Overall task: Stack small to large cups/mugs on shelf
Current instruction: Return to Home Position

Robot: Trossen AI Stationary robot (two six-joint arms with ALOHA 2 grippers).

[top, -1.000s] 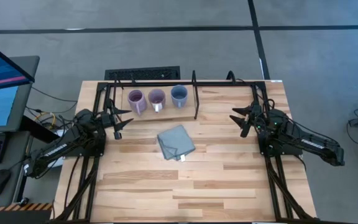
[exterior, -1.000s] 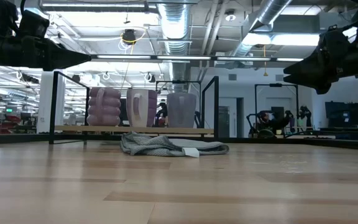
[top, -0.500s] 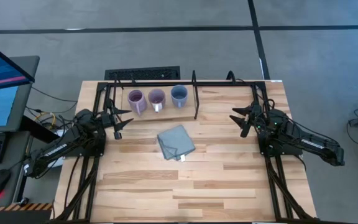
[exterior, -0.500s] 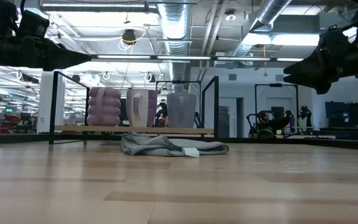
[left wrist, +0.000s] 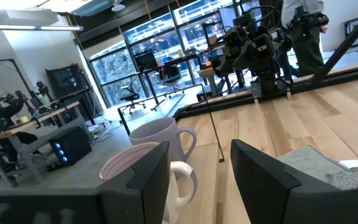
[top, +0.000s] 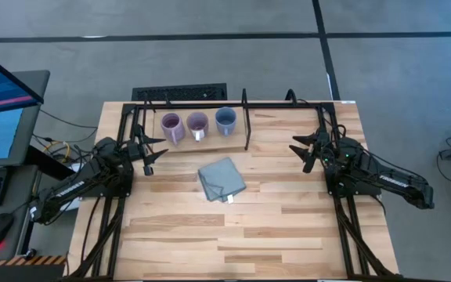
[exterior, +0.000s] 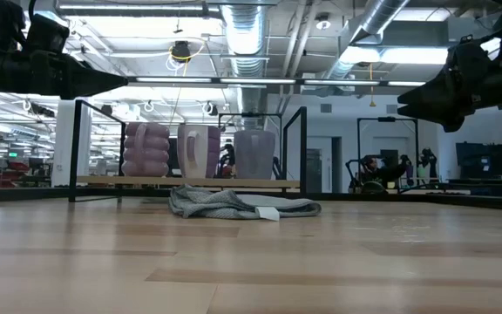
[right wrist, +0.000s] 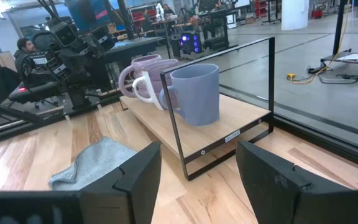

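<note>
Three mugs stand side by side, upright on their bases, on the shelf at the table's far side: a light purple mug on the left, a darker purple mug with a white handle in the middle, and a blue-grey mug on the right. They also show in the low view. My left gripper is open and empty, to the left of the shelf. My right gripper is open and empty, to the right of the shelf's black divider.
A folded grey-blue cloth lies on the tabletop just in front of the shelf. Black frame rods run along the table's far edge. A monitor and keyboard stand off the table's left. A person sits in the room beyond.
</note>
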